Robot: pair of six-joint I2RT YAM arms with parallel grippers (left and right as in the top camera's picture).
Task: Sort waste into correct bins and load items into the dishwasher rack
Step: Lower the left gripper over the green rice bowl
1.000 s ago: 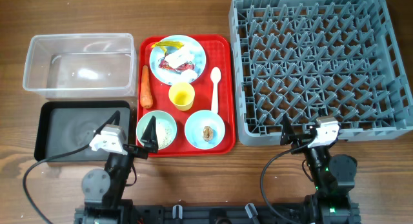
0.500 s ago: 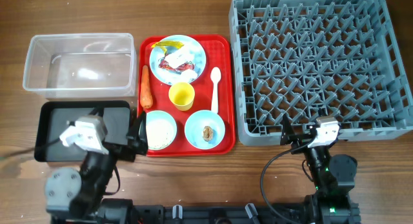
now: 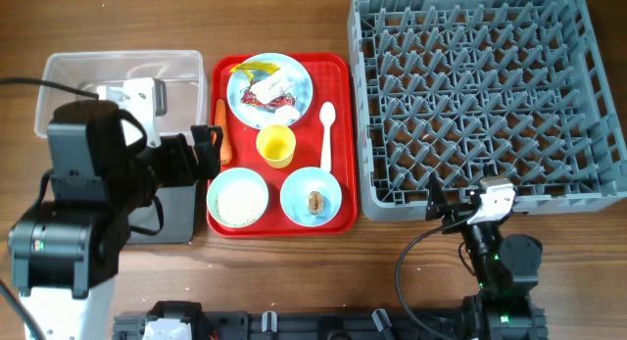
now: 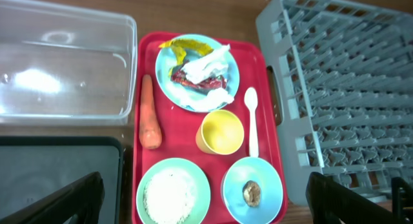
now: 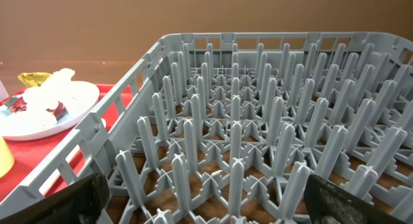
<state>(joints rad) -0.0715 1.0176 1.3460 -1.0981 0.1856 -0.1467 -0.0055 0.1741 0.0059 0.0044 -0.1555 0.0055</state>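
Note:
A red serving tray (image 3: 338, 154) holds a pale blue plate (image 3: 269, 85) with red-white wrappers, white tissue and a yellow scrap. It also holds an orange carrot (image 3: 223, 136), a yellow cup (image 3: 275, 145), a white spoon (image 3: 326, 134), a bowl of rice (image 3: 238, 199) and a bowl with a brown lump (image 3: 312, 197). My left gripper (image 3: 204, 152) hangs high over the tray's left edge, open and empty; the left wrist view (image 4: 205, 185) looks down on the carrot (image 4: 150, 114) and cup (image 4: 221, 132). My right gripper (image 3: 457, 207) is open and empty at the grey rack's (image 3: 485, 95) front edge (image 5: 203, 192).
The clear tub (image 3: 118, 71) stands at the back left. The black tray (image 3: 178, 211) lies in front of it, mostly hidden by my raised left arm. The rack fills the right side, close beside the red tray.
My left arm has risen from low near the table's front edge to high above the black tray and tub, now covering much of them. The right arm has not moved.

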